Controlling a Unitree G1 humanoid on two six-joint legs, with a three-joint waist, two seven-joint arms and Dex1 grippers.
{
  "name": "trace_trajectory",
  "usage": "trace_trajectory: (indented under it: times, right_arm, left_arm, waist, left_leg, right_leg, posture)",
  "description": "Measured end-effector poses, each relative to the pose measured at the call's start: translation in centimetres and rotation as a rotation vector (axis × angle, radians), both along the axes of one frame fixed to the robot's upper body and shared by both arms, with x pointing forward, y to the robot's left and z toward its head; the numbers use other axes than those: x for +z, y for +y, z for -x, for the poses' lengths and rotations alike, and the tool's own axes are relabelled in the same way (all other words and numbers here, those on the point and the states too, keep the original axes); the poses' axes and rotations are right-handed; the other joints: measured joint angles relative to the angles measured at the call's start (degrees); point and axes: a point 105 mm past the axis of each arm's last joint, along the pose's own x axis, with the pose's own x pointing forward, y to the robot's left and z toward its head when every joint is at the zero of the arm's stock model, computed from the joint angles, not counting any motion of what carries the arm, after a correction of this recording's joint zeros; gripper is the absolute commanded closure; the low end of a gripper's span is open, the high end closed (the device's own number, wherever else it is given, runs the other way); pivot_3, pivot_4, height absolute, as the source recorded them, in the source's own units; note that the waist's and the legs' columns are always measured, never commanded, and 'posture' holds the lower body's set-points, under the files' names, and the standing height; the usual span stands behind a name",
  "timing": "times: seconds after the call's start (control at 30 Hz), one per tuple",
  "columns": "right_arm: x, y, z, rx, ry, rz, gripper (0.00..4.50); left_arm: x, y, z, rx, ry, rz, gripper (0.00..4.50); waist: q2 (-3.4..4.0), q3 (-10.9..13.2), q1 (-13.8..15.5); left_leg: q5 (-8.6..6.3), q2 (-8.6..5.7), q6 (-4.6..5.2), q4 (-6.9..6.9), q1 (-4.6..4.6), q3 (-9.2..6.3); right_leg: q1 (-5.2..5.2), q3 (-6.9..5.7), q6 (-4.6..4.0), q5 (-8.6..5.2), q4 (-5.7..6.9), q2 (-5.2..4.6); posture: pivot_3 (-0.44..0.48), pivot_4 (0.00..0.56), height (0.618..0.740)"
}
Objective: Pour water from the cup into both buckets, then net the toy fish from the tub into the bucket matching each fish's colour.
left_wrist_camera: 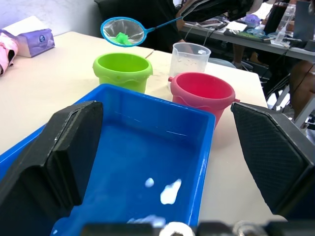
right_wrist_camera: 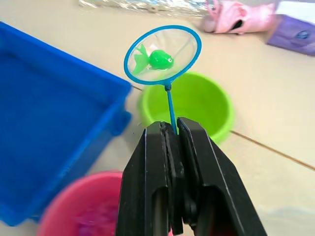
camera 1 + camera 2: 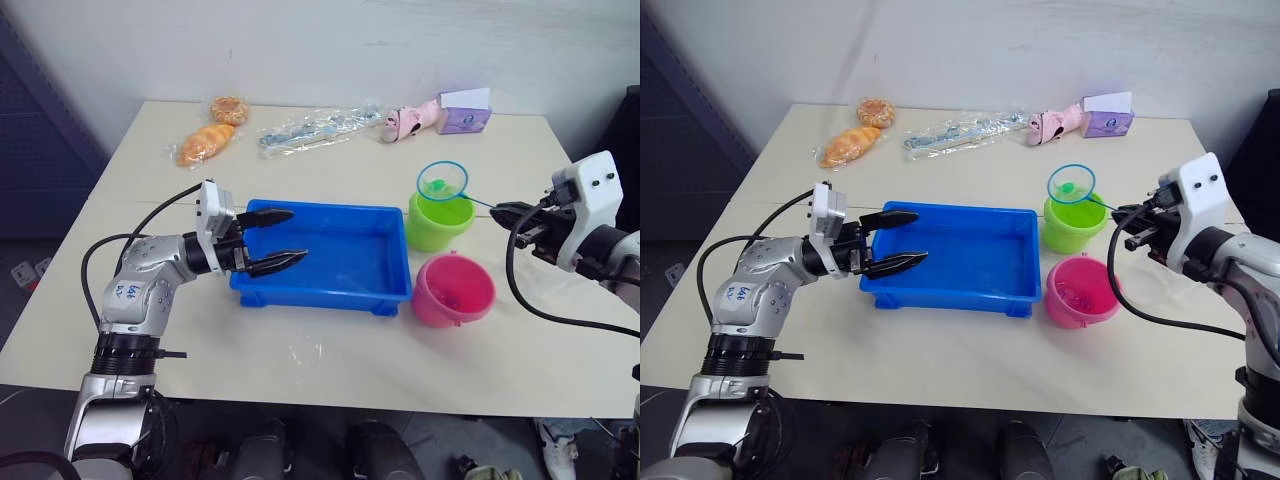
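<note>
The blue tub (image 3: 385, 235) lies at the table's middle, holding shallow water. My left gripper (image 3: 297, 235) hovers open over the tub's left end, its fingers (image 1: 64, 152) wide apart. To the tub's right stand the lime green bucket (image 3: 440, 225) and, nearer, the pink bucket (image 3: 453, 290). My right gripper (image 2: 170, 127) is shut on the thin handle of a blue-rimmed net (image 2: 162, 54). The net hangs just above the green bucket's far rim with a green toy fish (image 2: 158, 59) in it. The clear cup (image 1: 189, 58) stands to the right of the pink bucket.
Along the table's far edge lie two bread rolls (image 3: 205, 143), a clear plastic bag (image 3: 320, 130), a pink toy (image 3: 410, 120) and a purple tissue pack (image 3: 463, 115). A cable runs from my right wrist down past the pink bucket.
</note>
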Motion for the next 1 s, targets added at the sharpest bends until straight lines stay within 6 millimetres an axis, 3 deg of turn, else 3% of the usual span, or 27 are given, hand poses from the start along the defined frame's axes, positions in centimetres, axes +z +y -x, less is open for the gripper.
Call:
trace_trajectory:
  times: [0.13, 0.27, 0.63, 1.0]
  right_arm:
    - [-1.6, -1.0, -0.9, -0.041, -0.032, 0.15, 4.5]
    - [-2.0, -1.4, -1.6, -0.028, -0.129, 0.352, 4.5]
    - [-3.3, -3.3, -1.4, 0.03, -0.38, 0.935, 4.5]
    - [-3.7, -3.6, -1.0, 0.125, -0.537, 1.217, 4.5]
  left_arm:
    - [0.1, -0.3, 0.0, -0.008, -0.013, 0.007, 0.03]
    - [0.1, -0.5, -0.1, -0.001, -0.014, 0.008, 0.03]
    - [0.2, -0.8, -0.2, 0.018, 0.006, -0.001, 0.03]
    - [0.5, -1.2, 0.1, -0.002, -0.021, 0.001, 0.03]
  waist:
    - [0.0, 0.0, 0.0]
    - [0.0, 0.0, 0.1]
    - [0.0, 0.0, 0.1]
    - [0.0, 0.0, 0.0]
  left_leg:
    - [0.02, 0.0, 0.0, 0.01, 0.0, 0.02]
    - [0.04, 0.0, -0.03, 0.02, 0.0, 0.02]
    - [0.07, 0.0, -0.07, 0.05, 0.03, 0.02]
    - [0.16, 0.08, -0.22, 0.04, 0.11, 0.03]
  right_leg:
    - [0.0, 0.0, 0.01, 0.0, 0.0, 0.0]
    - [0.0, -0.01, 0.01, -0.01, 0.0, 0.01]
    - [0.04, -0.01, 0.03, -0.01, -0.01, 0.01]
    - [0.09, 0.03, 0.03, -0.01, -0.01, 0.13]
  posture:
    - [0.0, 0.15, 0.74]
    - [0.0, 0.15, 0.74]
    - [0.0, 0.15, 0.74]
    - [0.0, 0.15, 0.74]
